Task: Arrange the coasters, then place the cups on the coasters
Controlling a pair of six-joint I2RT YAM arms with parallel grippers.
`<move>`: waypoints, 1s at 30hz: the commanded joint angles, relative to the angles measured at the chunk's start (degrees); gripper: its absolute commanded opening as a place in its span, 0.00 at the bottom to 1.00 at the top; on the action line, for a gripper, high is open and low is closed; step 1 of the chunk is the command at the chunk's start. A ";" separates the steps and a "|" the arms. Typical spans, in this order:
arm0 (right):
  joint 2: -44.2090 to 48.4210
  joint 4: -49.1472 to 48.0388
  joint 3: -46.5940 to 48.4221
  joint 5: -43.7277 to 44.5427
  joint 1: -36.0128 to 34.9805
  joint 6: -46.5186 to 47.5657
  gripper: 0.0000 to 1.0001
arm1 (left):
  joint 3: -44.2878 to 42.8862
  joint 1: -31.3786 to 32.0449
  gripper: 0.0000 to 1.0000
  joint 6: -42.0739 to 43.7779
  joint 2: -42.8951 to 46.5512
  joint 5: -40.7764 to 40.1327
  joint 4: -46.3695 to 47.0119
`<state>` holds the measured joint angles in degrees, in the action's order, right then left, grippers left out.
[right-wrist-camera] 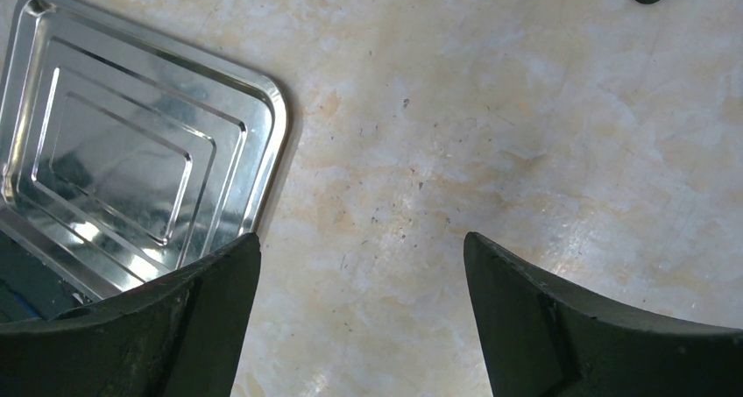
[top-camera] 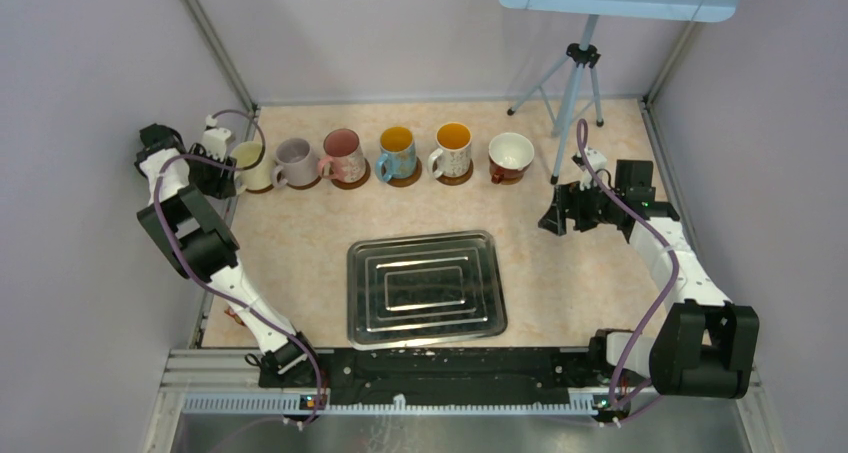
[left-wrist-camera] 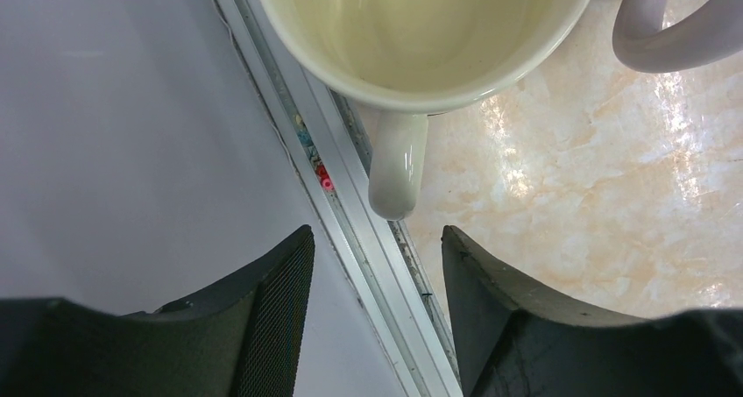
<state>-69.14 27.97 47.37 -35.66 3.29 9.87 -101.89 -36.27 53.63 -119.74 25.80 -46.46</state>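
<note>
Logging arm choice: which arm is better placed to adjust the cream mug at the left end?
Left. The left gripper hangs open at the handle of the cream mug; the right gripper is by the silver tray.

Pale marbled table [top-camera: 580, 273], glossy, faint dark specks on the right part. Flat on it, near the front edge and about midway across: a rectangular silver tray [top-camera: 425, 288], ridged in nested steps, long side along the front edge. Along the back: a row of round brown coasters [top-camera: 352, 182], side by side, mostly hidden under mugs [top-camera: 397, 151], only rims showing. Under the rightmost mug, hard to tell. At the back right corner: feet of a grey tripod [top-camera: 572, 93], well apart from the tray, near the row's right end.
</note>
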 commanded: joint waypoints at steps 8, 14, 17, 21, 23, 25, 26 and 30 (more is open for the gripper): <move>-0.02 -0.55 2.55 -0.11 0.49 0.50 0.85 | -3.59 -0.68 0.53 -3.31 -1.57 0.04 3.78; 0.00 -0.67 2.33 0.06 0.49 0.59 0.85 | -3.58 -0.47 0.45 -3.95 -1.72 -0.33 5.22; -0.05 -0.73 2.13 0.15 0.49 0.61 0.85 | -3.57 -0.42 0.43 -4.21 -1.81 -0.90 5.86; -0.03 -0.81 1.89 0.24 0.49 0.68 0.85 | -3.53 -0.32 0.43 -5.19 -1.89 -1.07 6.81; 0.01 -0.82 1.77 0.24 0.49 0.76 0.85 | -3.47 -0.24 0.43 -5.76 -2.02 -1.11 7.07; 0.15 -0.71 1.67 0.34 0.51 0.92 0.85 | -3.45 -0.21 0.44 -5.46 -2.20 -1.11 6.64; 0.23 -0.61 1.67 0.41 0.49 1.00 0.85 | -3.53 -0.05 0.46 -4.89 -2.23 -1.15 6.24; 0.20 -0.68 1.67 0.57 0.49 1.12 0.85 | -3.50 0.01 0.58 -3.03 -1.83 -1.56 4.52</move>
<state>-69.14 27.97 47.37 -35.11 3.29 9.96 -102.96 -36.07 49.43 -121.03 24.08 -44.14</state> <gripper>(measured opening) 0.847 0.551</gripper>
